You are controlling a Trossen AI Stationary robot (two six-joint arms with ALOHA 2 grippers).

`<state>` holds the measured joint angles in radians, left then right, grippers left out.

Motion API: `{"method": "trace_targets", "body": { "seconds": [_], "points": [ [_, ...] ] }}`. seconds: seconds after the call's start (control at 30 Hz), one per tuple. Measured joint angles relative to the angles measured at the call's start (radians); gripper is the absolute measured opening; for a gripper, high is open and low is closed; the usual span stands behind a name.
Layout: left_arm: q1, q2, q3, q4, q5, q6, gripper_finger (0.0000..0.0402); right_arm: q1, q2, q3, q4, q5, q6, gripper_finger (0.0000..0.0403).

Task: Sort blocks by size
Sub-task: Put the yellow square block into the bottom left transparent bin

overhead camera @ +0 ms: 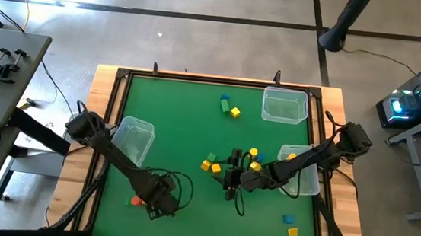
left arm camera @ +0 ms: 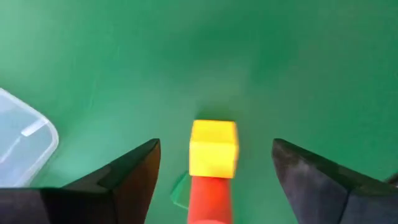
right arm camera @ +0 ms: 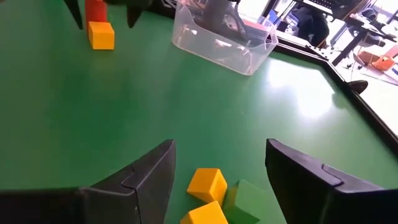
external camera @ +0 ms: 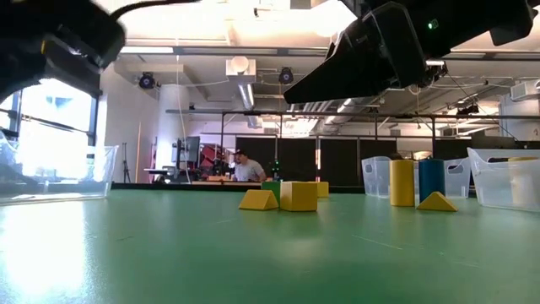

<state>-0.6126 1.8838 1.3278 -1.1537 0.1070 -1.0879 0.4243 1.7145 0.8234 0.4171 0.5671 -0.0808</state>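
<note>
My left gripper [overhead camera: 156, 202] hangs open near the table's near left, pointing down. A yellow cube [left arm camera: 213, 148] and an orange-red block [left arm camera: 210, 200] lie on the mat between its fingers, touching neither. From across the table, the right wrist view shows that cube [right arm camera: 101, 34] too. My right gripper [right arm camera: 221, 149] stands open mid-table, slanting down over two yellow blocks [right arm camera: 205, 183] and a green one [right arm camera: 245, 196]. More blocks lie at the far middle [overhead camera: 230, 108] and near right [overhead camera: 290, 225].
Clear bins stand at the far right [overhead camera: 284, 105], at the left [overhead camera: 134, 138] and at the right [overhead camera: 301, 176] under the right arm. A green piece [overhead camera: 128, 201] lies beside the orange-red block. Blocks lie on the green mat [overhead camera: 179, 123] between the bins.
</note>
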Motion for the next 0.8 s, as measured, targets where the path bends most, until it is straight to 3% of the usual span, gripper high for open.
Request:
{"method": "trace_targets", "body": {
  "seconds": [0.5,0.63,0.8],
  "points": [
    [-0.006,0.001,-0.141,0.121,0.107,0.039,0.0253,0.028,0.0,0.0,-0.009,0.005,0.089,0.0238],
    [-0.006,0.0,-0.153,0.138,0.112,0.051,0.0212,0.028,0.0,0.0,-0.009,0.005,0.092,0.0238],
    [-0.005,0.0,-0.169,0.155,0.128,0.06,0.0134,0.028,0.0,0.0,-0.009,0.005,0.087,0.0238]
  ]
}}
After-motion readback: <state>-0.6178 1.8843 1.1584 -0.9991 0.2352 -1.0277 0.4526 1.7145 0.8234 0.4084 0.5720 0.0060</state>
